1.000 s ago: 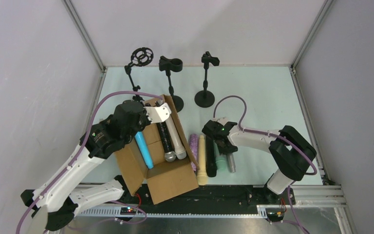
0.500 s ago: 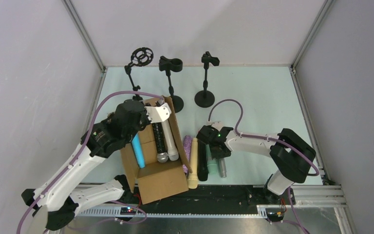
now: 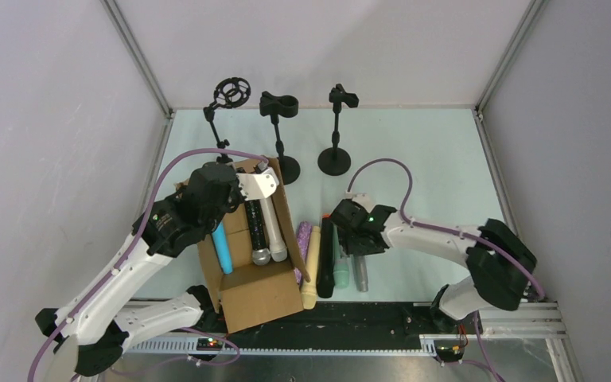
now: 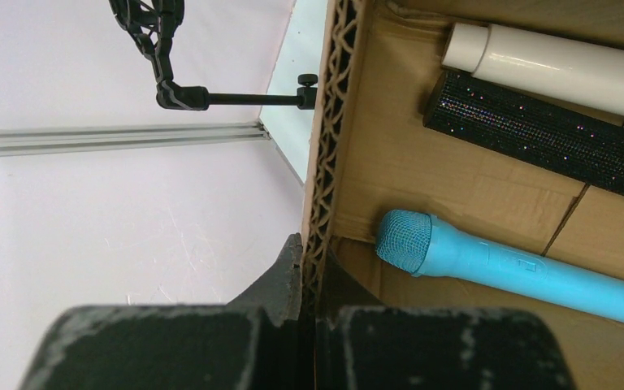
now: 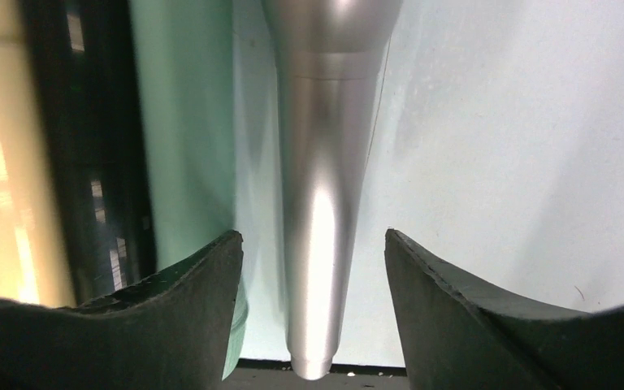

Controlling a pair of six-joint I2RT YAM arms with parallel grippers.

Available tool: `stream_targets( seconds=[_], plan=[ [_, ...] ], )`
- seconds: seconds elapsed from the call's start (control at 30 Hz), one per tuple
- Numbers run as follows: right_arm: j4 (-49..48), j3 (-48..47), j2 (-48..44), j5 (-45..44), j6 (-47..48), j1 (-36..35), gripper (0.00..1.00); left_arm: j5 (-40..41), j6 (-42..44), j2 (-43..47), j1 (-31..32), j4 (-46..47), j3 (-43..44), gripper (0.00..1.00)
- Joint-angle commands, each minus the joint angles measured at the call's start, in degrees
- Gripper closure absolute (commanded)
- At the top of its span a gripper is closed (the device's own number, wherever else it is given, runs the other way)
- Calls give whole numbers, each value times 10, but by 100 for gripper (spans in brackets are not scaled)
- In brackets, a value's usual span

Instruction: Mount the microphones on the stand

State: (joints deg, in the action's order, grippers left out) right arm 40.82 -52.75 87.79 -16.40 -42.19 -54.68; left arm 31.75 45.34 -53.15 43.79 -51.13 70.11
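My right gripper [image 5: 310, 248] hangs with its jaws wide, one either side of the silver-grey microphone [image 5: 317, 146]. That one lies on the counter [image 5: 496, 122] at the right end of the row, just beside the mint green microphone [image 5: 183, 97]. I judge the step to be letting go of the silver one, now set down in the row. The finger on the mint side has only a narrow gap to open into, so I open with care and rise away from the tapered handle. Then I leave the silver one lying, taking care not to roll the mint one. My left gripper [image 4: 309, 268] is clamped on the wall of the cardboard box [image 4: 329, 122], steadying it. The nearest stand [image 3: 334, 161] is well apart, toward the far side.
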Motion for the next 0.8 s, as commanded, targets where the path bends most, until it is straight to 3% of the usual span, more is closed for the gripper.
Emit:
stream_targets(
  seconds=[0.0,0.23,0.4,0.53,0.6,0.77],
  plan=[
    [-46,-8,-78,22,10,10,28,-12,-17,6,1,48,28,100],
    [-30,-26,-143,-1,26,14,28,-7,-14,12,1,48,27,100],
    [-40,-124,-193,-79,37,-73,31,-5,-14,15,0,48,21,100],
    [-124,-164,-204,-161,83,-194,33,-3,-13,17,-1,48,19,100],
    [-221,-166,-190,-189,130,-254,34,-3,-11,18,-1,48,17,100],
    [-352,-167,-114,-147,209,-323,35,1,-9,23,-1,48,14,100]
  ],
)
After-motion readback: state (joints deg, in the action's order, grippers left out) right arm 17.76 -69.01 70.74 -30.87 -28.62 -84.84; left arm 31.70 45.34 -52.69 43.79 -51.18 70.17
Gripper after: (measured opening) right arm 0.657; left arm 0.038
